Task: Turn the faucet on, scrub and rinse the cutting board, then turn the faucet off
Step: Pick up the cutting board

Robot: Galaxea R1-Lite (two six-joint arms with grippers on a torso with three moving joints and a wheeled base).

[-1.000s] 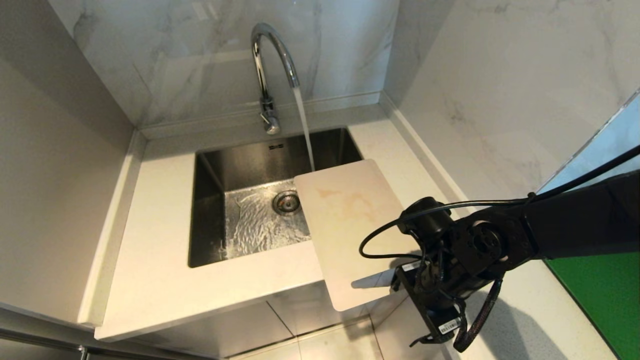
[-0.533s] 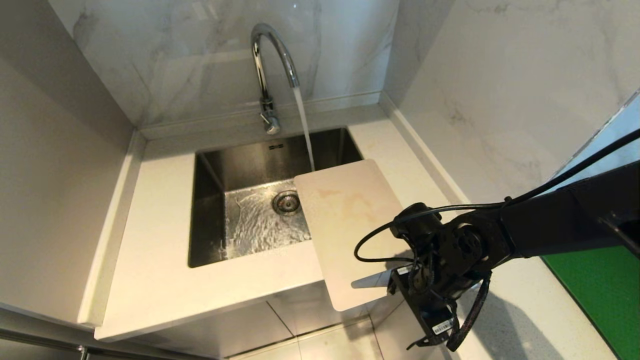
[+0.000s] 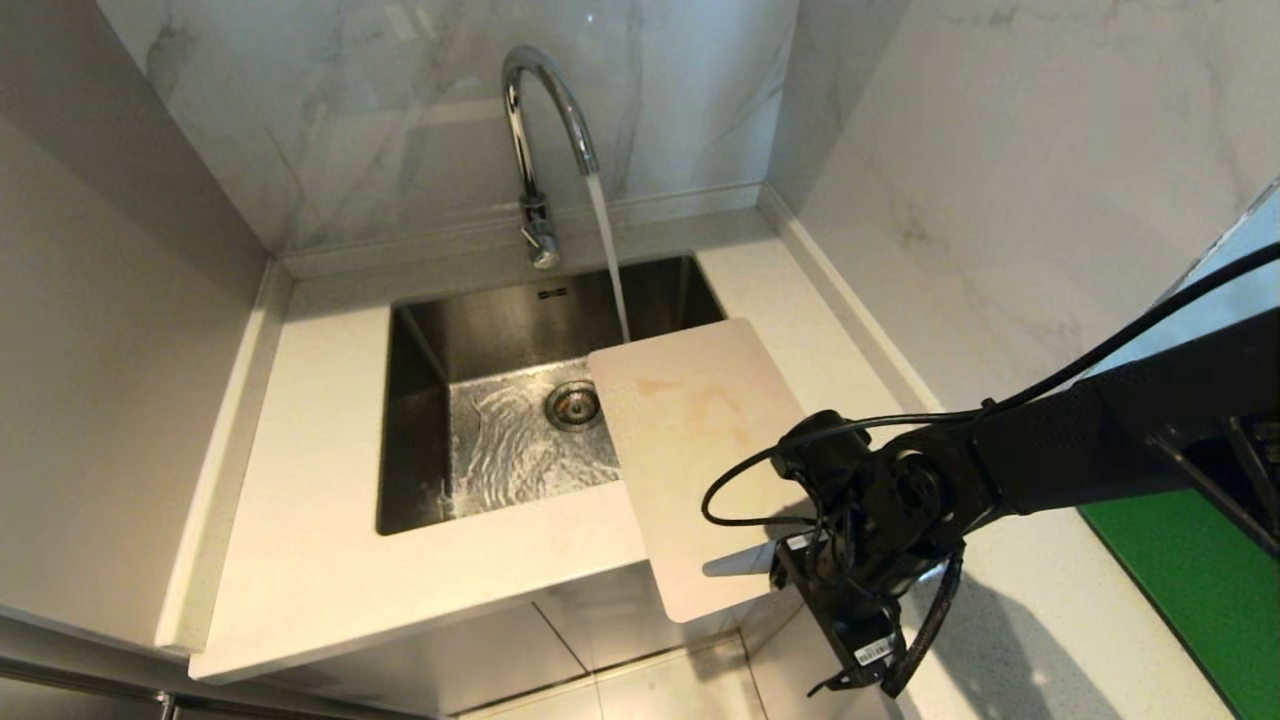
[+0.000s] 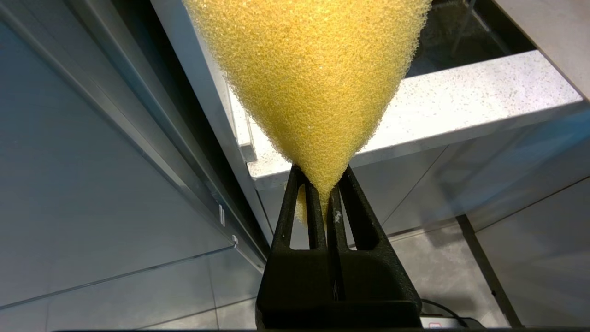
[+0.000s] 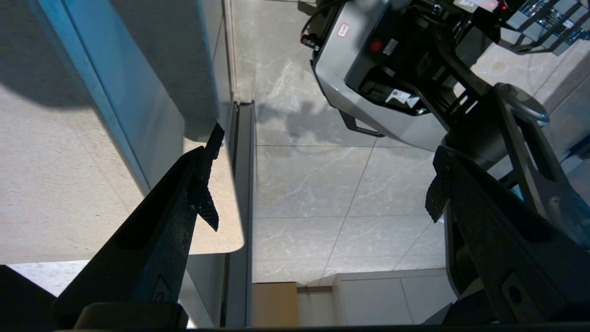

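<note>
Cutting board (image 3: 700, 450) beside wide-open right gripper (image 5: 318, 198)

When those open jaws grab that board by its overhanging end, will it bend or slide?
The board looks flat and stiff, so it probably won't bend. It overhangs both sink and counter edge, so it may tip. Water from the faucet runs nearby; it might be slippery.

Glossy chrome faucet (image 3: 540, 130), matt plastic cutting board (image 3: 690, 440) — porous sponge (image 4: 309, 78)
</note>
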